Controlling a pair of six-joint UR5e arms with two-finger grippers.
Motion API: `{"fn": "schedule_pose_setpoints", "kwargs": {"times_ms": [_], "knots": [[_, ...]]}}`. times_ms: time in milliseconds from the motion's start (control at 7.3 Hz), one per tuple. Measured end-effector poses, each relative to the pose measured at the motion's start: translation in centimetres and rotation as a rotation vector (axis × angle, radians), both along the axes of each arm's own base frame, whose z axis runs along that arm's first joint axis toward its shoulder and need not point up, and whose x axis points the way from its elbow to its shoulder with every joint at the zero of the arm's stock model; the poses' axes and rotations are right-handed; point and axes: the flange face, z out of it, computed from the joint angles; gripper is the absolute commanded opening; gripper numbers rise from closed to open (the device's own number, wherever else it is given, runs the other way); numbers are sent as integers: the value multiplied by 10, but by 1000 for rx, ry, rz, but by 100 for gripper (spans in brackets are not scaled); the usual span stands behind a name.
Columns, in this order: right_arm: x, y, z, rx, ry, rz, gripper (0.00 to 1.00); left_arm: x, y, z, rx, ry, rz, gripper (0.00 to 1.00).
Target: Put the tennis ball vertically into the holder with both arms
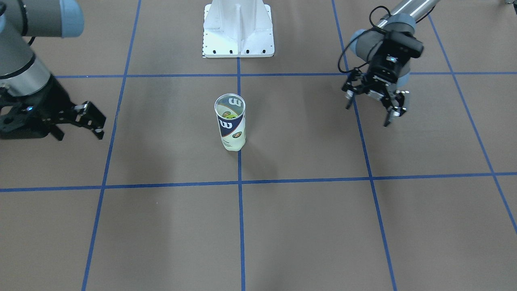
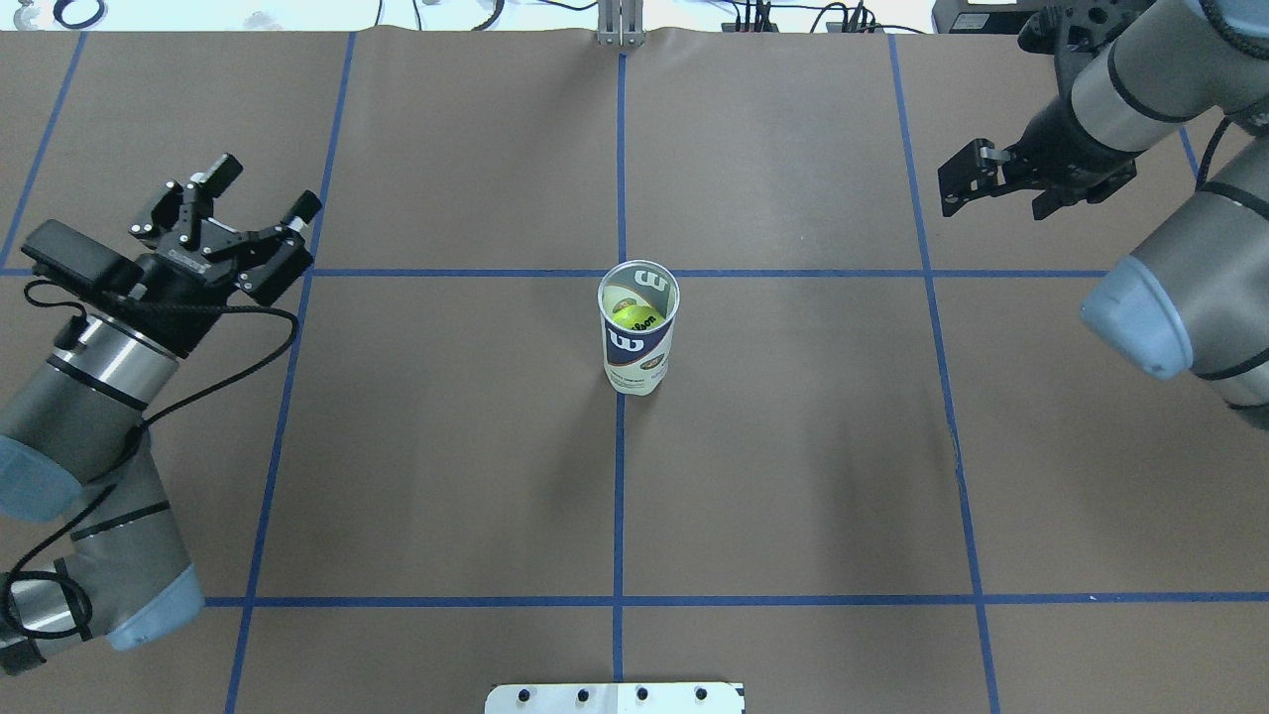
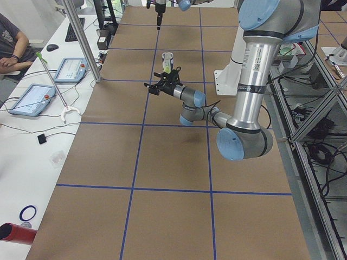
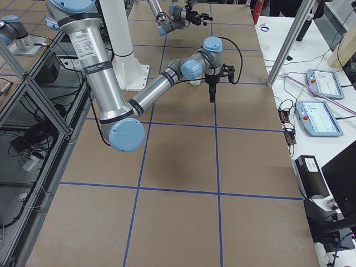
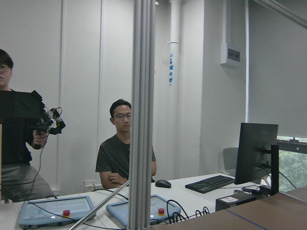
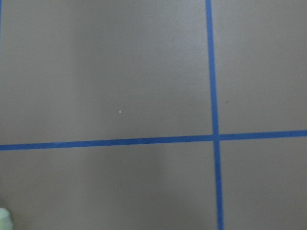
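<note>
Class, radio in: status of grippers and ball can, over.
Left gripper open, empty. Right gripper open, empty. Holder upright on centre line, tennis ball inside. Both grippers well clear of it.

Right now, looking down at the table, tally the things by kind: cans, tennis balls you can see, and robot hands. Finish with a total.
Tennis-ball can: 1
Tennis ball, seen inside the can: 1
Robot hands, left hand and right hand: 2
Total: 4

Under bright, even light, the clear plastic tennis-ball can [image 2: 639,332] threw only faint shadow on the brown counter [image 2: 793,476].
</note>
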Motion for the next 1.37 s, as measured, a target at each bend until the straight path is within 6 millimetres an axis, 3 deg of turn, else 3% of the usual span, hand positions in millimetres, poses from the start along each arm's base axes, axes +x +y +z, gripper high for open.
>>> {"fn": "schedule_pose_setpoints", "kwargs": {"times_ms": [411, 548, 685, 822, 959, 1095, 1369], "knots": [[49, -38, 46, 34, 38, -62, 99, -53, -68, 30, -216, -166, -76, 99], [56, -44, 56, 37, 47, -72, 99, -77, -97, 41, -313, -243, -58, 88], [62, -50, 66, 35, 54, -77, 99, -102, -123, 54, -434, -299, 9, 86], [70, -56, 75, 30, 51, -76, 99, -124, -143, 66, -574, -300, 107, 97], [81, -61, 85, 27, 42, -76, 99, -141, -163, 70, -732, -281, 192, 99], [94, -64, 96, 29, 34, -84, 99, -152, -181, 68, -871, -277, 239, 99], [123, -72, 121, 21, 20, -98, 99, -158, -193, 75, -1022, -270, 327, 99]]}}
